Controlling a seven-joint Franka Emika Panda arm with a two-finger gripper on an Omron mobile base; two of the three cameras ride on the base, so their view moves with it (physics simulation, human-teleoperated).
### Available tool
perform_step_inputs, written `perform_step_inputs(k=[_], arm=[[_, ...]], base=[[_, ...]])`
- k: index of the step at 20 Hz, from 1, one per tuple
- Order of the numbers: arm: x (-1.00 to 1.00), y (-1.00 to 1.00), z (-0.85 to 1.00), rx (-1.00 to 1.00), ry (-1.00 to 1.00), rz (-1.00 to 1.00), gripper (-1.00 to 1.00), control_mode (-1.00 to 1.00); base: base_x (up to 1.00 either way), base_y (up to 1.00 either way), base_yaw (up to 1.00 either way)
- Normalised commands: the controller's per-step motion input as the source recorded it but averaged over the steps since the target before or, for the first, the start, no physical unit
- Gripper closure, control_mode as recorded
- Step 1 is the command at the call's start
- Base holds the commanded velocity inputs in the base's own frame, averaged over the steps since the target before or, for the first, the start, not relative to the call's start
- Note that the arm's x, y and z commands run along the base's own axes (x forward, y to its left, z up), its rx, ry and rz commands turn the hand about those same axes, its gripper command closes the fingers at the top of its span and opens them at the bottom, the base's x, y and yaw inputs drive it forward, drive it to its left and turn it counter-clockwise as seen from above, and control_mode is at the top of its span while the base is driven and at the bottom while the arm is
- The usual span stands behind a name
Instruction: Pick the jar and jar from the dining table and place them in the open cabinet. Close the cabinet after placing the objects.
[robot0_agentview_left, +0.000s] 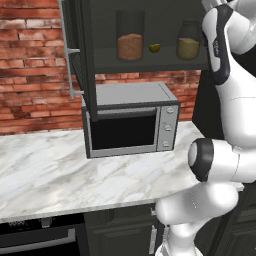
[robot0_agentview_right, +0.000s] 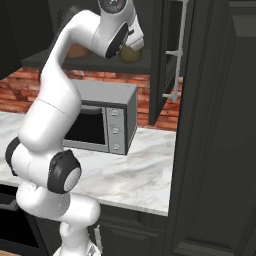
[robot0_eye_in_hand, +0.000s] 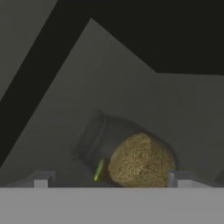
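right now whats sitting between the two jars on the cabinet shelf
A small yellow fruit sits on the shelf between the reddish-brown jar and the olive-yellow jar, apart from both, in the left base view.

Base views: even, soft light, sharp render.
Cabinet (robot0_agentview_left: 150, 60) inside: dim, grey.
Microwave (robot0_agentview_left: 132, 120): weak shadow on the counter below.
Hand view: dark, slightly blurred.

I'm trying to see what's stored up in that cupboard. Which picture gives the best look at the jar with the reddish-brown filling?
The left base view: the reddish-brown jar stands upright and unblocked on the cabinet shelf, left of a small yellow fruit. In the right base view the arm hides nearly all of it. The hand view faces the olive-yellow jar instead.
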Motion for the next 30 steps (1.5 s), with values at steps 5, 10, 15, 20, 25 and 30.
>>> perform_step_inputs(k=[5,10,15,20,25,30], arm=[[-0.78,0.09,-0.1,0.0,-0.04,0.02,-1.0,-1.0],[-0.81,0.26,-0.09,0.0,0.0,0.0,-1.0,-1.0],[-0.85,0.3,-0.1,0.0,-0.02,0.03,-1.0,-1.0],[-0.85,0.16,-0.06,0.0,-0.04,0.01,-1.0,-1.0],[-0.92,0.1,-0.11,0.0,-0.02,0.0,-1.0,-1.0],[-0.93,0.05,-0.12,0.0,-0.01,0.0,-1.0,-1.0]], base=[[0.0,0.0,0.0],[0.0,0.0,0.0],[0.0,0.0,0.0],[0.0,0.0,0.0],[0.0,0.0,0.0],[0.0,0.0,0.0]])
